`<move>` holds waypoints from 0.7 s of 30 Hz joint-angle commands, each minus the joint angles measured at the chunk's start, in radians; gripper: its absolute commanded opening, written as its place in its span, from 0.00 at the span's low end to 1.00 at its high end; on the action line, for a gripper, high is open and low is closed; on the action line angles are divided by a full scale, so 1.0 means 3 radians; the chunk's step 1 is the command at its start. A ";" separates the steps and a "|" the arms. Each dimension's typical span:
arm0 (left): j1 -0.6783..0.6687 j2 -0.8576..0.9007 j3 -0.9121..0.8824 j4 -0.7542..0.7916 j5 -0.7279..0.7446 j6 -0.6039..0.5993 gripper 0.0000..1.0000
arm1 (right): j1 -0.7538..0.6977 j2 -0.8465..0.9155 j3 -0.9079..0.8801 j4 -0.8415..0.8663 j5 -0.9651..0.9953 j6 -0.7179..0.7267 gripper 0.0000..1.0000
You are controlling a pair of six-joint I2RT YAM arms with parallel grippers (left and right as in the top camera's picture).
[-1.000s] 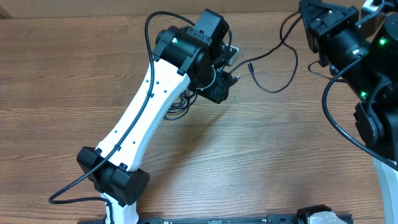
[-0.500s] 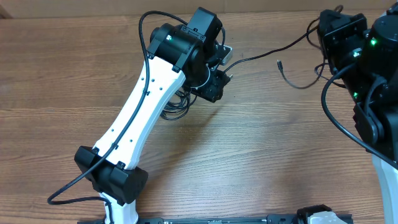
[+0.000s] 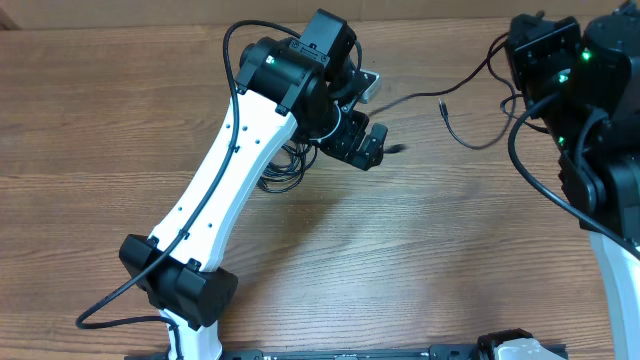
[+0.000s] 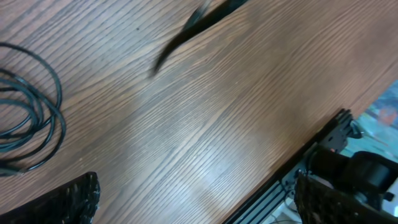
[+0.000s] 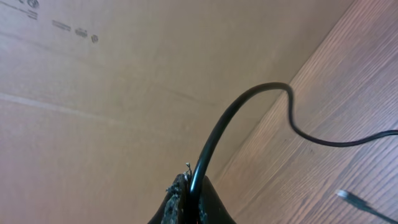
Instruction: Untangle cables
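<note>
Left gripper (image 4: 202, 200): jaws spread wide, gripping nothing, over bare tabletop (image 4: 217, 124).
Right gripper (image 5: 189, 198): pinched shut on one of the cables (image 5: 214, 127), at the tabletop's far right corner.
Coiled loops (image 4: 43, 118): plain in the left wrist view; overhead they are mostly under the arm (image 3: 235, 170).

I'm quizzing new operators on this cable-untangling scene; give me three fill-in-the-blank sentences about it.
The right claw is shut on a thin black ____.
The left claw stands ____, gripping nothing.
The looped cables lie on the ____ table.
Missing words: cable; open; wooden.
</note>
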 commanded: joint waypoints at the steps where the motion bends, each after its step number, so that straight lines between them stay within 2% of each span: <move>1: 0.0025 -0.0017 0.0011 0.0041 0.0174 0.0061 1.00 | -0.0015 0.0017 0.0023 0.0020 -0.0114 -0.0009 0.04; 10: 0.0024 -0.0014 0.0011 0.0093 -0.0011 0.0086 1.00 | -0.0015 0.0013 0.0024 0.0221 -0.0454 0.0032 0.04; 16: 0.0024 -0.0014 0.0011 0.0130 -0.0024 0.0254 1.00 | -0.0015 0.0013 0.0024 0.0350 -0.0495 0.0543 0.04; 21: 0.0025 -0.0014 0.0011 0.0141 -0.0378 0.0248 1.00 | -0.0015 0.0013 0.0025 0.0440 -0.0496 0.0544 0.04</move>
